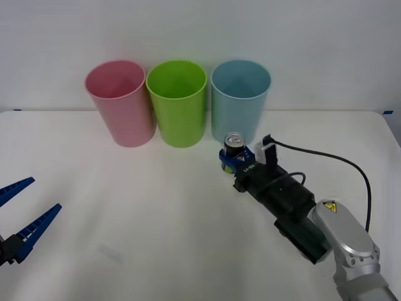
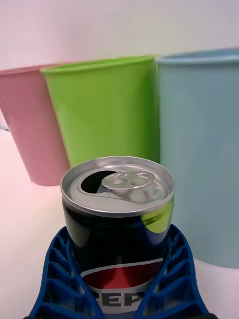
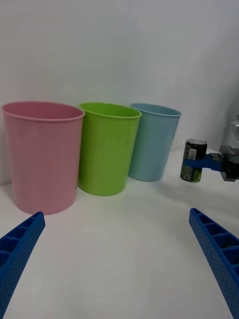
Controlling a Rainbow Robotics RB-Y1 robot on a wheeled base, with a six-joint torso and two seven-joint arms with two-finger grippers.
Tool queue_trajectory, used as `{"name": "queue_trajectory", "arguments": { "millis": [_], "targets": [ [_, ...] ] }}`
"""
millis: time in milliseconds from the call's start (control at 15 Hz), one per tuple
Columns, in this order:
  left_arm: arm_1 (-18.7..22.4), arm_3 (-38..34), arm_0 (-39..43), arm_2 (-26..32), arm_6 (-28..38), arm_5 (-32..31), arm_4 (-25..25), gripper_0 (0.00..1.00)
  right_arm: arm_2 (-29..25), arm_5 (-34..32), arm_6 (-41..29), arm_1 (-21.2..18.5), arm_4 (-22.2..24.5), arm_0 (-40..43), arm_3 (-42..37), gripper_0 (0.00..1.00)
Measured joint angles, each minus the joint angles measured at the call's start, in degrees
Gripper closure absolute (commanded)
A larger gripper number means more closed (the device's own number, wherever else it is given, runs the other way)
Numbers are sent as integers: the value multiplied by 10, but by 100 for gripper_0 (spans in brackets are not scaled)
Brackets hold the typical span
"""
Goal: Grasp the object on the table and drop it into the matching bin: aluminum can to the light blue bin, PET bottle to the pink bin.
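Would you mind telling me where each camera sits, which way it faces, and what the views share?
Front view: above the arms, looking down at the table; left end effector open at the near left, right end effector gripping the aluminum can.
Right wrist view: behind the can, facing the green bin; blue fingers clamp it.
Left wrist view: low, facing the green bin; own fingers spread.
All share the bins and can.
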Motion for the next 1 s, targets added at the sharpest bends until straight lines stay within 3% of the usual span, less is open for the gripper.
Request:
{"name": "queue_trajectory", "arguments": {
  "millis": [667, 1000],
  "targets": [
    [0, 0, 0, 0, 0, 0, 0, 0, -23, 5, -184, -77, -11, 41, -210, 100],
    [0, 0, 0, 0, 0, 0, 0, 0, -39, 39, -247, -114, -10, 3, -236, 100]
  ]
}}
